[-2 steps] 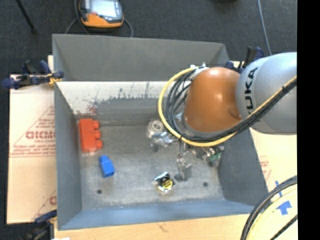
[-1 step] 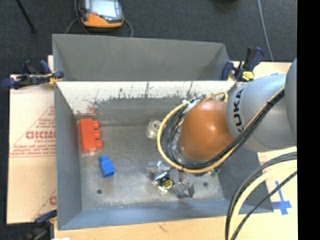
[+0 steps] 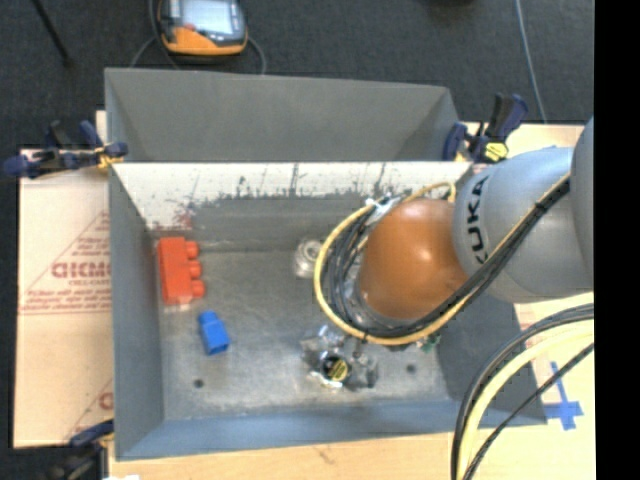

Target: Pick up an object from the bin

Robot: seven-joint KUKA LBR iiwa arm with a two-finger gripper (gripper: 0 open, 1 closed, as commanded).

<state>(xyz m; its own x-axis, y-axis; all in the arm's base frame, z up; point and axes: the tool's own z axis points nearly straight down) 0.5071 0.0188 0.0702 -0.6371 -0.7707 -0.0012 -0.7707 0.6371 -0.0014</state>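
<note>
Where gripper [image 3: 335,366] hangs, blue block [image 3: 213,333] apart, leftward

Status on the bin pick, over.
Pincer low at bin floor, near front wall. Target under it unclear. Blue block apart at view's left, red block beyond, clear round piece behind.

red-orange brick [image 3: 180,270]: studded toy brick, lying flat on the left side of the bin [image 3: 128,348] floor, long side running far to near
blue block [image 3: 213,333]: small and chunky, near-right of the brick, not touching it, a bit skewed
clear roundish bit [image 3: 306,259]: pale, mid-floor toward the far wall, well apart from both, no clue what it is
</note>
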